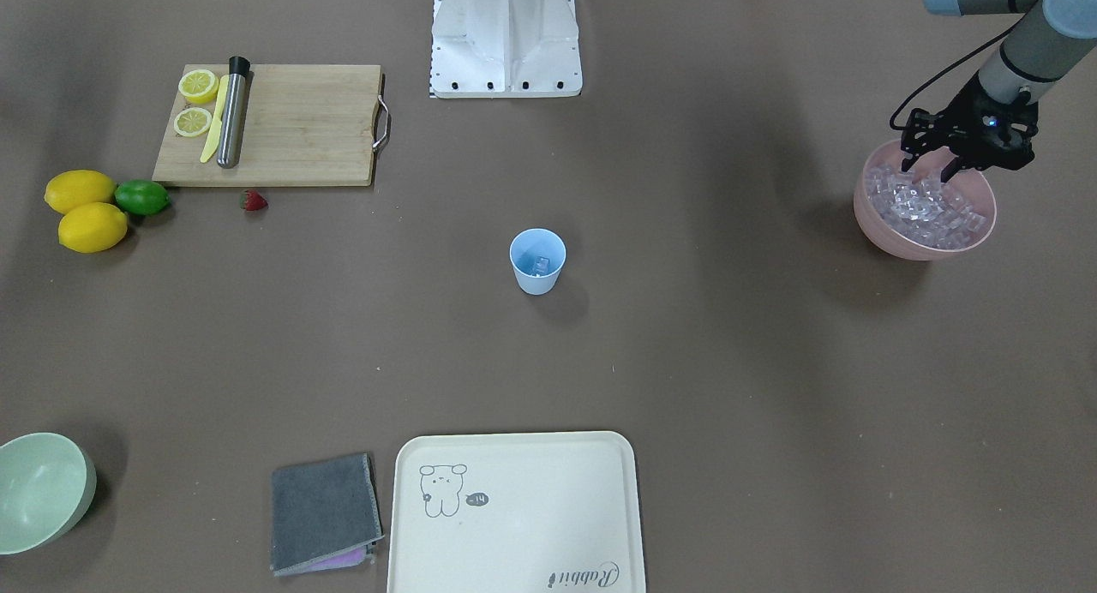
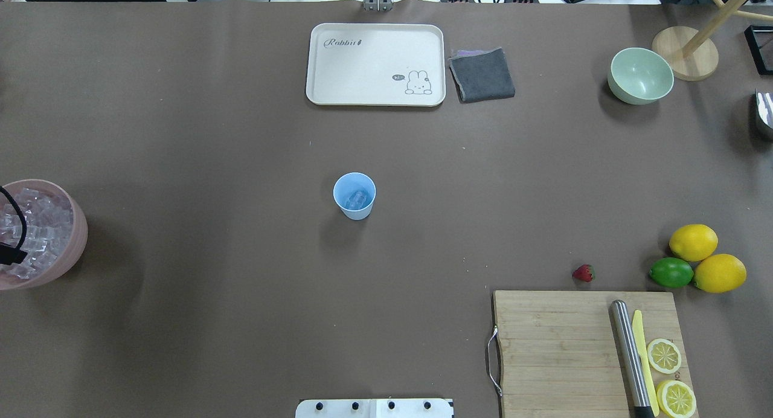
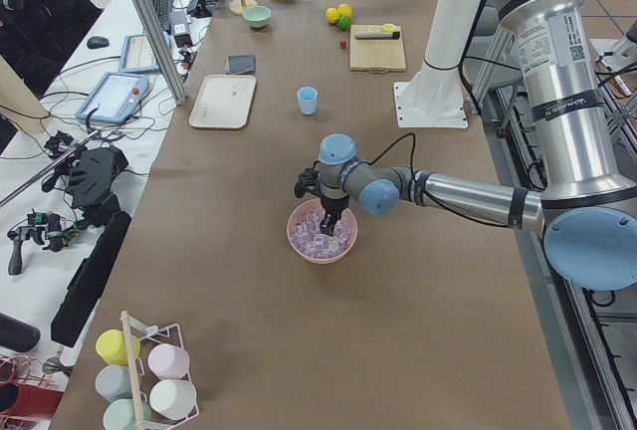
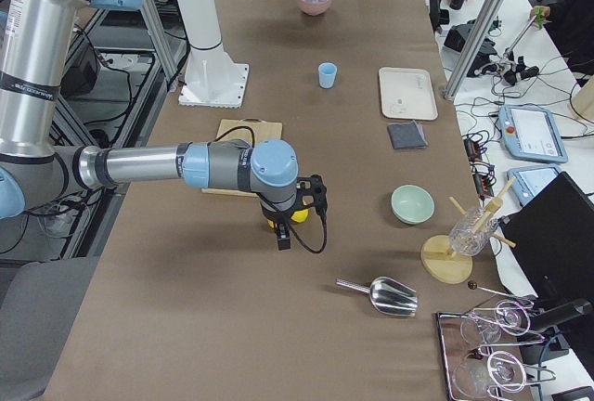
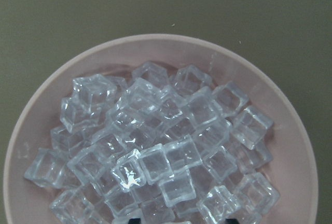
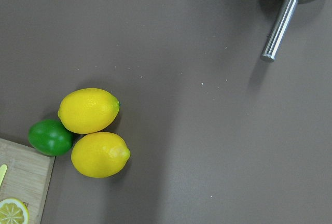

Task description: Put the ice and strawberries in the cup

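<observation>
The pale blue cup [image 1: 537,263] [image 2: 354,196] stands upright at the table's middle with an ice cube in its bottom. More ice [image 1: 926,207] [image 5: 155,151] fills the pink bowl [image 1: 900,242] [image 5: 290,130] at the robot's left end. My left gripper [image 1: 932,168] hangs open over that bowl, its fingertips [image 5: 135,216] down at the top cubes, nothing between them. One strawberry [image 1: 254,200] [image 2: 583,273] lies on the table beside the cutting board. My right gripper [image 4: 283,237] hovers near the lemons; it is open.
A wooden cutting board [image 2: 580,345] carries lemon halves, a yellow knife and a steel muddler. Two lemons [image 6: 88,111] and a lime [image 6: 50,137] sit beside it. Far side: cream tray [image 2: 374,64], grey cloth [image 2: 481,75], mint bowl [image 2: 640,77]. A steel scoop [image 4: 390,297] lies beyond.
</observation>
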Robot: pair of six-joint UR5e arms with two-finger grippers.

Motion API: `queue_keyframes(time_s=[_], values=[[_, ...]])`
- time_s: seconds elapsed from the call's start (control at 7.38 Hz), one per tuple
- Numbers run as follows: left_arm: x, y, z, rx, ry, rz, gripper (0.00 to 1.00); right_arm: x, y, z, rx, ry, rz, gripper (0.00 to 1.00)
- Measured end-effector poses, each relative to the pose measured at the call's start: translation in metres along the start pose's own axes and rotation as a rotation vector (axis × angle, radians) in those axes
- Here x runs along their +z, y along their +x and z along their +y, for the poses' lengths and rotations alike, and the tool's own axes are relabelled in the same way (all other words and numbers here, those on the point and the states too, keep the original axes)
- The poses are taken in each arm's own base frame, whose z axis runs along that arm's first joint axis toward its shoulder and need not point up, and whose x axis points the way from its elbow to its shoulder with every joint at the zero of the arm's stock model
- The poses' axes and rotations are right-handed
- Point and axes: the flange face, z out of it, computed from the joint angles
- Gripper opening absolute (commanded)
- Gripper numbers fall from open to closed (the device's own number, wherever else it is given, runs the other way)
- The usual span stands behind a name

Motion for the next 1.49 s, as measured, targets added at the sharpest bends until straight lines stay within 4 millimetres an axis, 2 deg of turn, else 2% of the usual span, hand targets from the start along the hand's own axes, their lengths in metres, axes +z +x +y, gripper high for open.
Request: queue_keyframes(time_s=[0.27,0.68,1.08,1.49], values=[[0.008,-0.001,0.006,0.006,-0.015,-0.001,0.57,0.0,0.0,0.0,0.0,0.0,0.0,1.0],[0.02,0.011,0.007,0.037,-0.039,0.006,0.55,0.0,0.0,0.0,0.001,0.0,0.0,1.0],[0.025,0.014,0.01,0.05,-0.054,0.006,0.45,-0.001,-0.001,0.0,0.002,0.001,-0.001,1.0],[0.03,0.013,0.014,0.061,-0.059,0.007,0.46,-0.001,-0.001,0.0,0.001,0.001,-0.001,1.0]])
